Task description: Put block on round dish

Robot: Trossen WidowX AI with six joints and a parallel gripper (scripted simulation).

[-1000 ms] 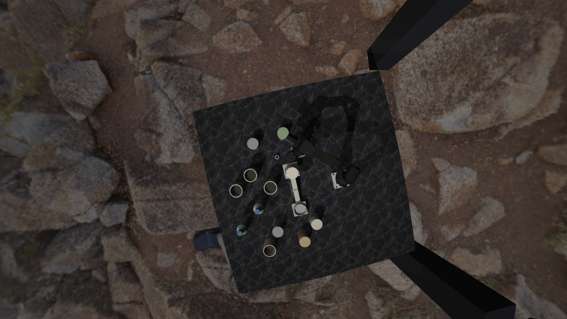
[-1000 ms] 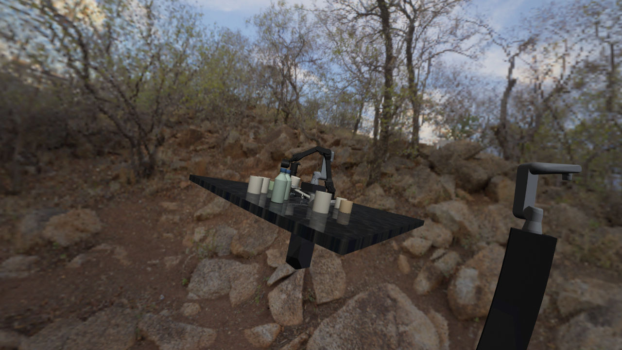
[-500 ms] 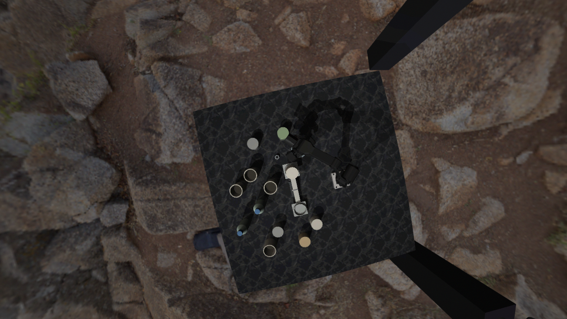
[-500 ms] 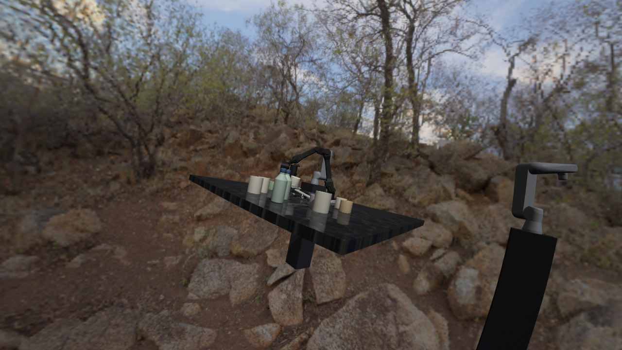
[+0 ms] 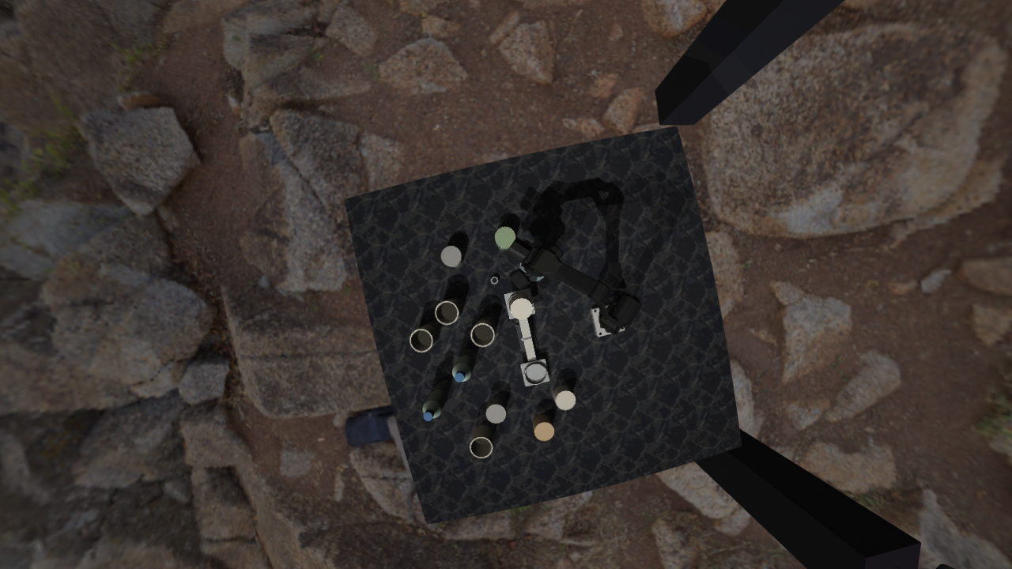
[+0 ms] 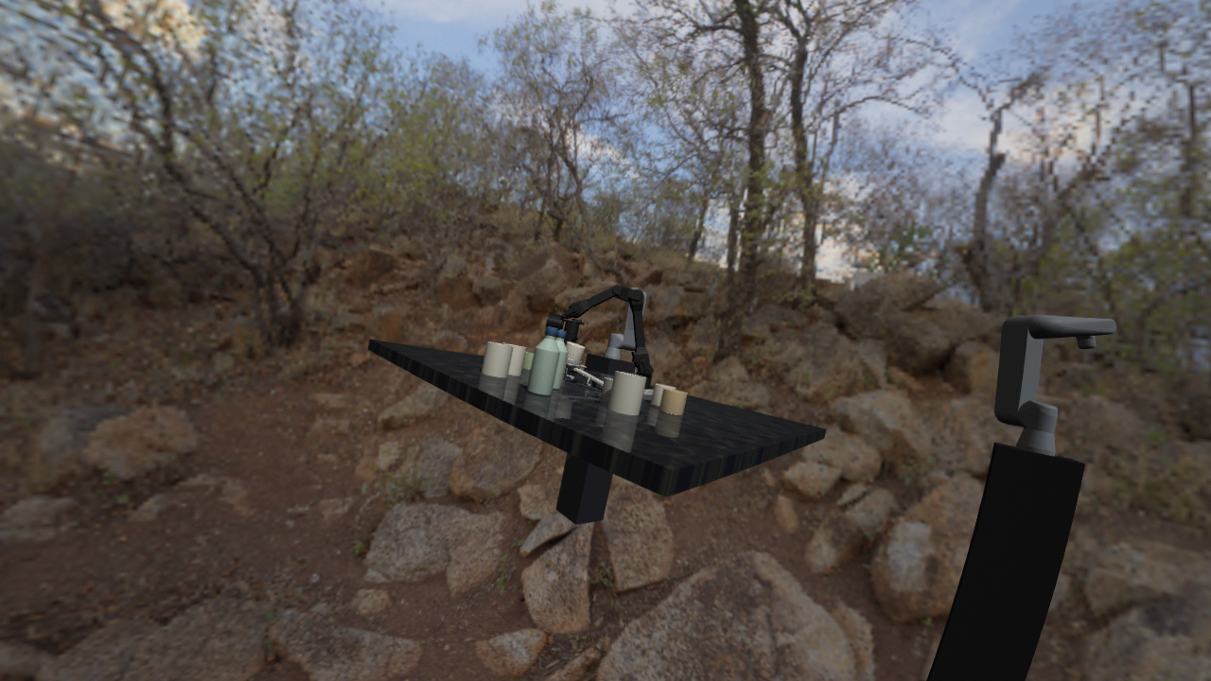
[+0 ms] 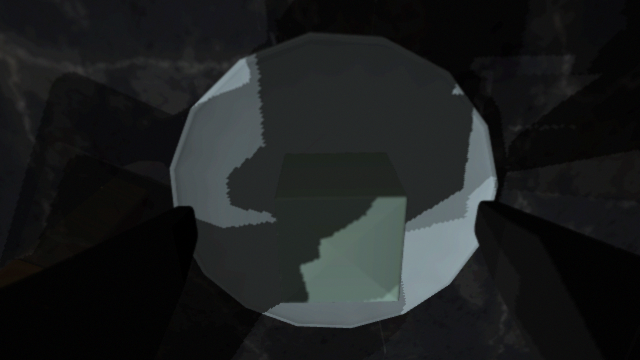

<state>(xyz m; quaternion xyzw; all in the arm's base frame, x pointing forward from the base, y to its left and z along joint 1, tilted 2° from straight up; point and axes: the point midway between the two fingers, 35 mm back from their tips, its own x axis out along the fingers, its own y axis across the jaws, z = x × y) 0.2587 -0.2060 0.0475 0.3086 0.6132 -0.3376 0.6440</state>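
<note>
In the wrist view the pale green block (image 7: 350, 260) sits inside the pale round dish (image 7: 215, 130), towards its lower edge. My gripper (image 7: 336, 218) is open around the block, with dark gaps of dish between the block and each finger. Seen from above, one cream cup (image 5: 520, 307) stands on the upper end of the white balance (image 5: 526, 332). The balance's other end (image 5: 535, 372) shows only a grey round seat. A matching cream cup (image 5: 565, 400) stands on the table beyond that end. The arm mostly hides the dish from above.
A green cylinder (image 5: 504, 237) stands close to the arm, and a small ring (image 5: 493, 280) lies left of it. Open cups (image 5: 446, 312) (image 5: 482, 334) and two bottles (image 5: 460, 373) (image 5: 430, 411) stand left of the balance. A tan cylinder (image 5: 544, 430) stands near the cream cup.
</note>
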